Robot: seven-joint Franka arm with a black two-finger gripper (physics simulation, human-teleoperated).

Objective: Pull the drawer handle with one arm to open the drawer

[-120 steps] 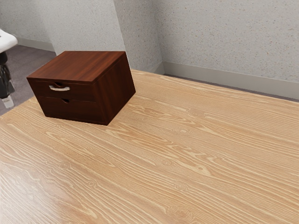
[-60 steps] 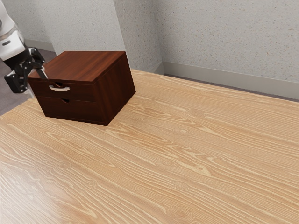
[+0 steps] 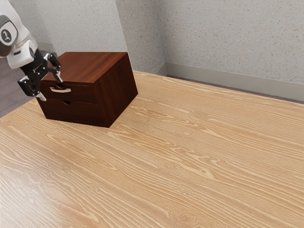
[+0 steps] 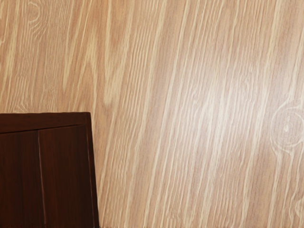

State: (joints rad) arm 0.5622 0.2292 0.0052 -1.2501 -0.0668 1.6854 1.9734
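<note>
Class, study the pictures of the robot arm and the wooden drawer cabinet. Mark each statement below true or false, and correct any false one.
1. The cabinet has an upper drawer and a lower drawer. True.
2. The upper drawer is pulled far out. False: both drawer fronts sit flush with the cabinet's front.
3. The gripper is open. True.
4. The gripper hovers above the bare table, far from the cabinet. False: it is at the cabinet's front, just beside the pale handle.
5. The cabinet stands on the floor. False: it stands on the table.
</note>
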